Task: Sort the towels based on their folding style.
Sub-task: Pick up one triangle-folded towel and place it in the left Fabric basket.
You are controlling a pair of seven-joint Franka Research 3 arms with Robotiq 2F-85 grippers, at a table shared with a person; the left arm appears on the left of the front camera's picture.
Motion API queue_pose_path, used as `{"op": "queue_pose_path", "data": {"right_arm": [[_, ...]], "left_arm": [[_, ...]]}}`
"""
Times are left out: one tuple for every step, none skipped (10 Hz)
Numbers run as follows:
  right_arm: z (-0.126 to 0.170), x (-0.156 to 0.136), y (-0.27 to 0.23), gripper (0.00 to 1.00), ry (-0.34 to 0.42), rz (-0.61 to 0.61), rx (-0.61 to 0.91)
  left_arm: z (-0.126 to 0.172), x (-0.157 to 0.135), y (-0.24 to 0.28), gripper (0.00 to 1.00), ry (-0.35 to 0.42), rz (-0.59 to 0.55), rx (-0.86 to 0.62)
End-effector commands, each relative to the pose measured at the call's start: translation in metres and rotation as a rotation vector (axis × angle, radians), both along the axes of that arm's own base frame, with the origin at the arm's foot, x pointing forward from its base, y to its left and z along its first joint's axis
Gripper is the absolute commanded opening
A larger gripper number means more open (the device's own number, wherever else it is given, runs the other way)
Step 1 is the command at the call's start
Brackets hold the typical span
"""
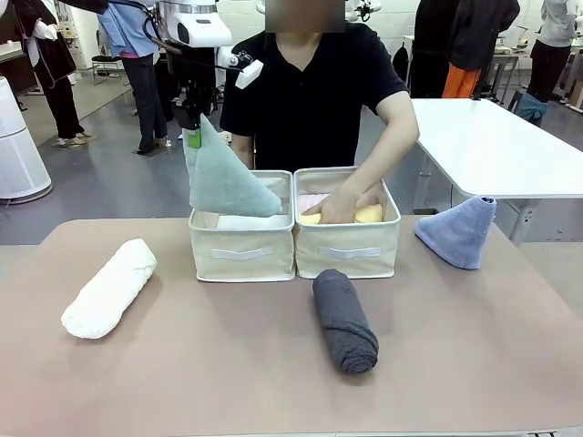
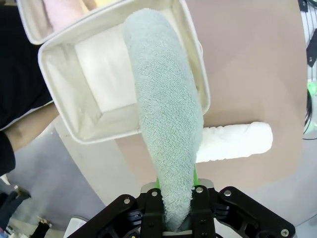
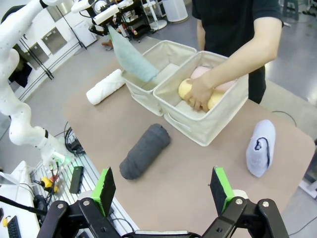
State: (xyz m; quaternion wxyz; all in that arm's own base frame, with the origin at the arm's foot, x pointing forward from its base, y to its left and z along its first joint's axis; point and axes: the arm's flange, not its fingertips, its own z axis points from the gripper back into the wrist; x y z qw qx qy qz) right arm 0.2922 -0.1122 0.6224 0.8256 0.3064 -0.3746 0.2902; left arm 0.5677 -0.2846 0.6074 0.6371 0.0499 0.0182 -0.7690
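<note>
Left gripper (image 1: 194, 137) is clamped on the tip of the grey-green cone towel (image 1: 223, 177), dangling it over the left bin (image 1: 241, 253), while the right gripper (image 3: 163, 187) hangs wide open above the table (image 1: 228, 364). Person's hand (image 1: 335, 208) is on the yellow towel (image 1: 370, 215) in the right bin (image 1: 348, 255); white roll (image 1: 109, 288), dark grey roll (image 1: 344, 319) and blue cone (image 1: 458, 232) sit on the table.
</note>
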Motion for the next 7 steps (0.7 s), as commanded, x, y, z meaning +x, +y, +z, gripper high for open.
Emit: {"op": "queue_pose_path", "data": {"right_arm": [[-0.002, 0.001, 0.001, 1.00, -0.012, 0.017, 0.019], [-0.002, 0.001, 0.001, 1.00, -0.012, 0.017, 0.019], [-0.002, 0.001, 0.001, 1.00, -0.012, 0.017, 0.019], [-0.002, 0.001, 0.001, 1.00, -0.012, 0.017, 0.019], [-0.002, 0.001, 0.001, 1.00, -0.012, 0.017, 0.019], [-0.002, 0.001, 0.001, 1.00, -0.012, 0.017, 0.019], [-0.002, 0.001, 0.001, 1.00, -0.012, 0.017, 0.019]], "left_arm": [[0.006, 0.009, -0.009, 0.18, 0.050, -0.044, -0.005], [0.000, 0.012, -0.008, 0.18, 0.057, -0.048, -0.003], [-0.010, 0.014, -0.004, 0.18, 0.072, -0.058, -0.018], [-0.016, 0.014, -0.003, 0.18, 0.078, -0.066, -0.038], [-0.023, 0.015, -0.004, 0.18, 0.076, -0.073, -0.051], [-0.030, 0.014, -0.007, 0.18, 0.076, -0.078, -0.060], [-0.037, 0.013, -0.009, 0.18, 0.082, -0.077, -0.051]]}}
